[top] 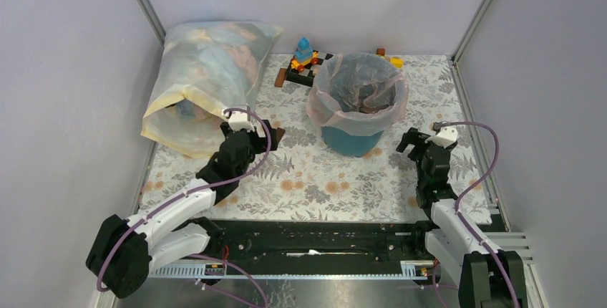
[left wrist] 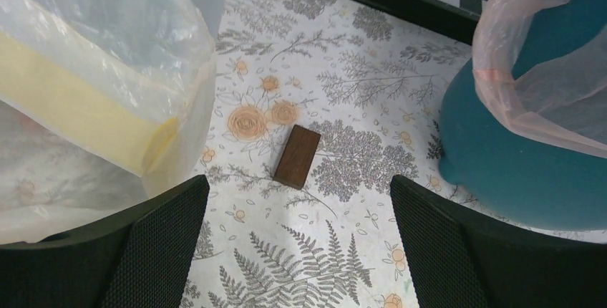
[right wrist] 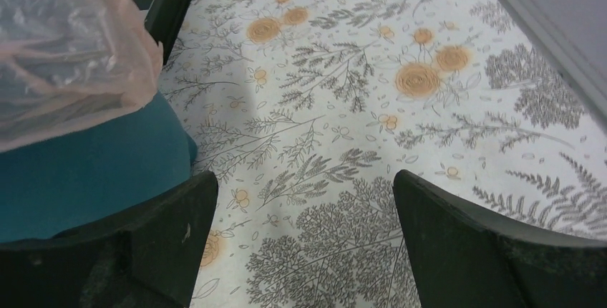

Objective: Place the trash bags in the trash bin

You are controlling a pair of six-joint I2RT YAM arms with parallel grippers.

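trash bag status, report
Open and empty: left pincer, right pincer. Pink trash bag lines the trash bin, edge folded over the rim. Loose brown block below left pincer, apart from the bin.

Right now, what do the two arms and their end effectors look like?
The left arm and right arm have white link shells, black joints and a looping lilac cable each. The left end effector has two broad black fingers with fine mesh texture; the right end effector has smooth, faintly scuffed ones.
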